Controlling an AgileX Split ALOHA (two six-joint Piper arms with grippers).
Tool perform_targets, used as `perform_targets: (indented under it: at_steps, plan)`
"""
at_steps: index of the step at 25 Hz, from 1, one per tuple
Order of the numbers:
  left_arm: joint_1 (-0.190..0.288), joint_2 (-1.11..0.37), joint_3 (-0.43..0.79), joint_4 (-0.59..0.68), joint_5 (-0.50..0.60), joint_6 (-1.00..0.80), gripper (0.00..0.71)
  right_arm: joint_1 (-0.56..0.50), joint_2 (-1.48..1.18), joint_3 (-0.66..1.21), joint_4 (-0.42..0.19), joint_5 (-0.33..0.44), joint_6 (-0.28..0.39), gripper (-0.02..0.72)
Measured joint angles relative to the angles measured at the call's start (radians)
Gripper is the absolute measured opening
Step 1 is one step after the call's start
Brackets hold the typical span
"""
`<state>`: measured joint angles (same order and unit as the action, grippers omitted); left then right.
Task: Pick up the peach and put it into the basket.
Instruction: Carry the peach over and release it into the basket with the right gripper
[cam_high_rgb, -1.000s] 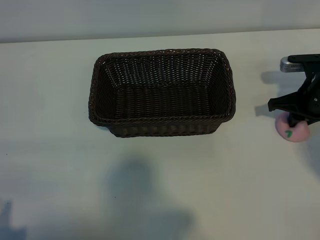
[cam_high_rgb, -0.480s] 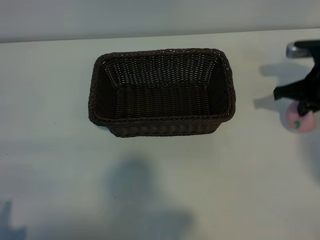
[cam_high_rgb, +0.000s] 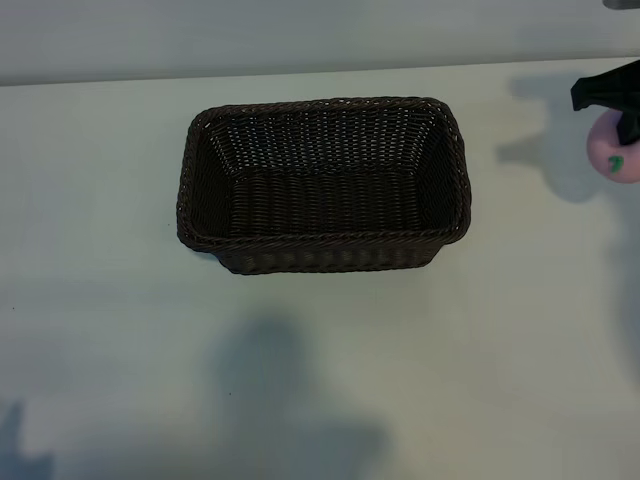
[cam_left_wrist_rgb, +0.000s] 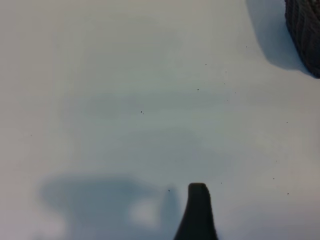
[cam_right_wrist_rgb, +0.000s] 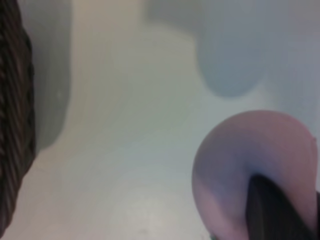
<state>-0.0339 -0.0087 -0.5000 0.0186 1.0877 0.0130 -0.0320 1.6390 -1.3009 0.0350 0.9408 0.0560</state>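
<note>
At the far right edge of the exterior view, well apart from the basket (cam_high_rgb: 322, 185), the right hand (cam_high_rgb: 622, 108) has the peach (cam_high_rgb: 617, 148) pinched and raised above the tabletop (cam_high_rgb: 320, 370), its shadow thrown off to the side. Main risk is a drop: the peach is round and smooth, and in the wrist view one dark finger (cam_right_wrist_rgb: 272, 210) bites in at about its middle, but a quick swing toward the basket could roll it out. Second risk is carrying too low and clipping the braided rim on the near side. Right hand is closed down on the peach, pressing into it; nothing else touched. Left hand (cam_left_wrist_rgb: 197, 212) is parked over bare tabletop beside the basket corner, fingers wide apart, holding nothing. Basket is empty and upright.
</note>
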Motion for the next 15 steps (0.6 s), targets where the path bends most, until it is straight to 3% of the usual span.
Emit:
perform_targets:
  at_steps: [6, 15]
  plan:
    - [0.000, 0.000, 0.000, 0.000, 0.000, 0.000, 0.594, 0.091, 0.002, -0.020, 0.035, -0.001, -0.039, 0.040]
    - [0.000, 0.000, 0.000, 0.000, 0.000, 0.000, 0.594, 0.312, 0.075, -0.177, 0.043, 0.000, -0.020, 0.040]
